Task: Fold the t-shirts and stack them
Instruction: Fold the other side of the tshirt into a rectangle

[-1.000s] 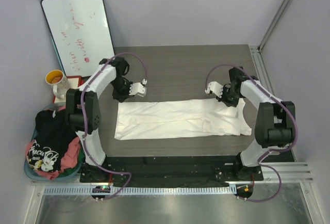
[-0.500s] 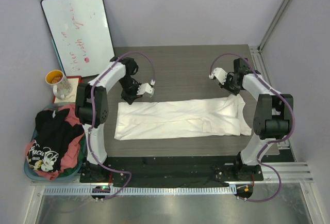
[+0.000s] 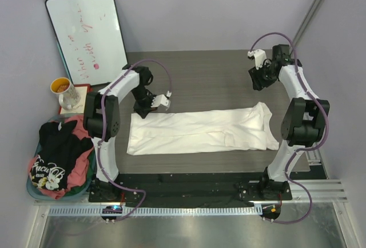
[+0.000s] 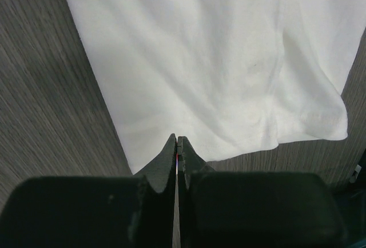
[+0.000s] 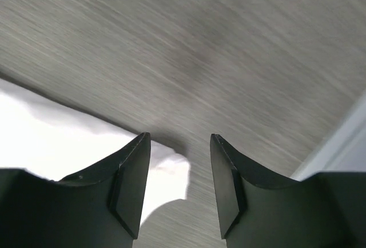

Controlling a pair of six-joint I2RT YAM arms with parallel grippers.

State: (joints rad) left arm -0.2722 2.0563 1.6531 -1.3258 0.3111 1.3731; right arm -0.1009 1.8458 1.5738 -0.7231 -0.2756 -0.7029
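A large white t-shirt (image 3: 200, 131) lies folded into a long strip across the table. In the left wrist view its cloth (image 4: 200, 59) spreads just past the fingertips. My left gripper (image 3: 140, 110) (image 4: 177, 140) sits at the strip's far left corner, shut, with no cloth seen between its fingers. Raised above the far right of the table, my right gripper (image 3: 258, 82) (image 5: 178, 145) is open and empty, with a corner of the shirt (image 5: 166, 174) lying below it. A black t-shirt (image 3: 54, 151) and a pink-red one (image 3: 81, 167) lie in the basket.
The teal-rimmed laundry basket (image 3: 33, 191) stands off the table's left front. A whiteboard (image 3: 86, 36) leans at the back left, with a mug (image 3: 64, 91) beside it. A metal rail (image 3: 286, 74) runs along the table's right edge.
My right gripper let go of the shirt's far right corner, opened, and rose toward the back right. The left gripper shifted slightly right along the far edge and stayed shut.
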